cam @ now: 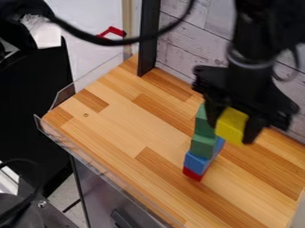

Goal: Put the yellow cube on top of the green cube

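Yellow is the cube [231, 125] held tight between the two black fingers [253, 130] of the gripper [234, 127]; the fingers are squeezed on its sides, one on each side, and they hang up over the wooden top.

Just beside the fingers, to the left in the view, is the top green cube [204, 124]; it sits high in a little tower; I cannot tell if the yellow cube touches it. Right under it is the lower green cube [202, 145]; under that is a blue block [195, 163]; at the very bottom, lower than the fingers, is a red block [191, 174]. A bit more blue [219, 144] peeks out next to the lower green cube, on the side nearer the fingers; I cannot tell its whole shape.

Above the fingers is the big black arm [253, 58]; behind it is a wall [187, 38] of pale boards. The wooden top [125, 124] spreads out under the fingers, with light and dark strips; a black post [149, 40] stands at its back edge, up and left of the fingers. A black cable [110, 42] bends across the top of the view; well apart from the fingers, a small red thing [111, 31] shows by the cable.
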{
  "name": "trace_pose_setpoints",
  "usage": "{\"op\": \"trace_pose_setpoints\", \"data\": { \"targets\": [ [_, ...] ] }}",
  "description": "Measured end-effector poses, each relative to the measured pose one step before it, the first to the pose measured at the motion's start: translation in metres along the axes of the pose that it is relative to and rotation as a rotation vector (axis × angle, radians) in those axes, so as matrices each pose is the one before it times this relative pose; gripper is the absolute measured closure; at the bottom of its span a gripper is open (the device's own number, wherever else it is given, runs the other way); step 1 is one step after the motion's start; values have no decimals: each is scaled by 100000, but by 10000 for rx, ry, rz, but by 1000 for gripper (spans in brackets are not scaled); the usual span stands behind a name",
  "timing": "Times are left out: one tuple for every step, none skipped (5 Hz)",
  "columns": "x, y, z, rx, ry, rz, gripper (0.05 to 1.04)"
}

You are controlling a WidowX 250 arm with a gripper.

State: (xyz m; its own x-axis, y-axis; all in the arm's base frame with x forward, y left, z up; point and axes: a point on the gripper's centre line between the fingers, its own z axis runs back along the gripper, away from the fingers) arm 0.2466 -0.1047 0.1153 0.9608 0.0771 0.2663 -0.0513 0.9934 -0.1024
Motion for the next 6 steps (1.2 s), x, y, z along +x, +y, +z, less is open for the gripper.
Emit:
{"op": "trace_pose_setpoints", "data": {
  "targets": [
    [684, 1426, -38, -91, -51, 946, 494],
    [92, 877, 42, 193, 123, 429, 494],
    [100, 304, -42, -9, 60, 107, 494],
    [-135, 377, -357, 155, 247, -40, 494],
    [469, 280, 336, -16, -10, 101, 494],
    [816, 148, 1, 137, 101, -140, 494]
  ]
}}
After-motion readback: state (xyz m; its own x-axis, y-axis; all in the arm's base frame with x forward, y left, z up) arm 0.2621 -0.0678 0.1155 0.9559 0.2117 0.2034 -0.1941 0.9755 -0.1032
